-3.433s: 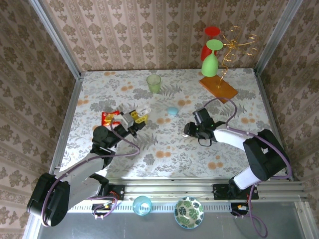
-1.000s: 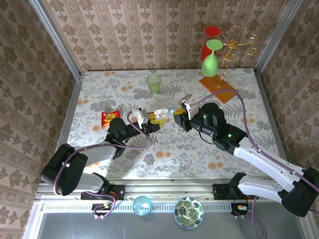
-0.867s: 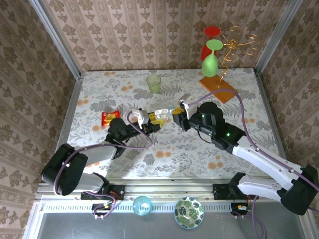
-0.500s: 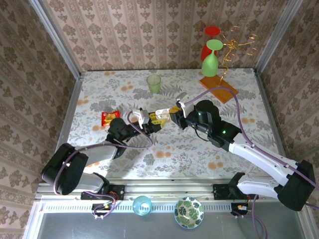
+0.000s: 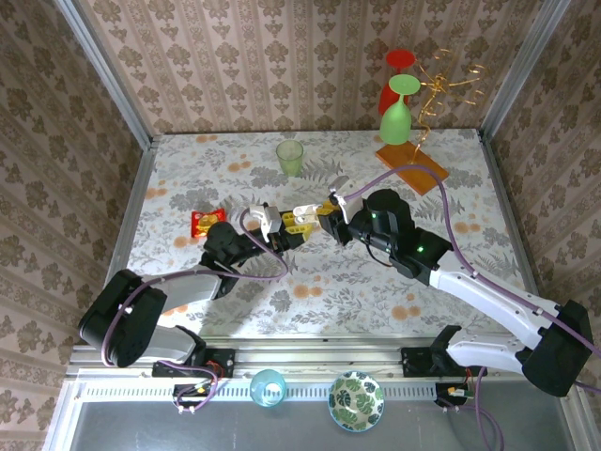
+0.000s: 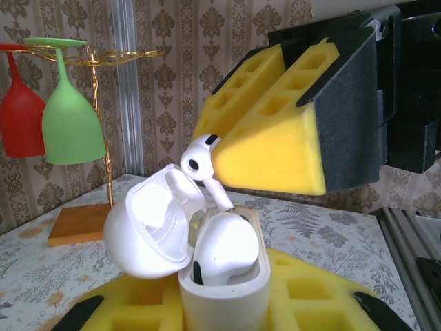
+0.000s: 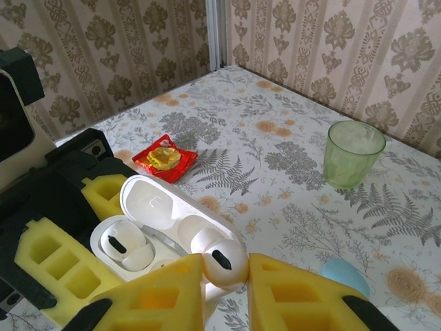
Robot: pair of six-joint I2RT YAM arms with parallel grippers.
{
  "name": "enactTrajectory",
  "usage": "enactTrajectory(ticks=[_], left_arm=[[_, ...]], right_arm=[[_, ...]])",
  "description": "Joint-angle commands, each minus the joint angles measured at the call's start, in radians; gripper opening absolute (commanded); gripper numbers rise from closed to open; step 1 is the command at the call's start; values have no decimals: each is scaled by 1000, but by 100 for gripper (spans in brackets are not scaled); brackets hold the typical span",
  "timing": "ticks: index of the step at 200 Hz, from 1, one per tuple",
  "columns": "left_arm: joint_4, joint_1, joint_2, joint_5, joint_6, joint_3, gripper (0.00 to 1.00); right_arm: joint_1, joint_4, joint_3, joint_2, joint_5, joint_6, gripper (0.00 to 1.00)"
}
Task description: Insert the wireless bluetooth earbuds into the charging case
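So that it opens upward, L pincer point(image 6: 224, 314) clamps charging case point(image 6: 222, 279); R pincer point(image 7: 224, 289) pinches earbud point(image 7: 220, 265) stem-down for insertion.

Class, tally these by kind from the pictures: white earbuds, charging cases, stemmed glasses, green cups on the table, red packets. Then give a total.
white earbuds: 2
charging case: 1
stemmed glasses: 2
green cup: 1
red packet: 1
Total: 7
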Motion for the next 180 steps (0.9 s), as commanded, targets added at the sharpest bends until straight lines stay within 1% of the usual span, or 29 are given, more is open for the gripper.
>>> enactTrajectory(ticks=[1,62,85,180], left_arm=[[49,-8,-1,10,-31,35,8],[50,-8,-3,15,-41,41,8],[50,-8,-1,15,-44,44,8],[48,-10,23,31,-50,64,7]], right_arm=[[12,-39,14,-13,-7,-53,20],[23,-92,2,-51,0,-146,22],[25,-108,1,-59,-15,-183,23],[42,-153,69,-12,-31,-214,24]])
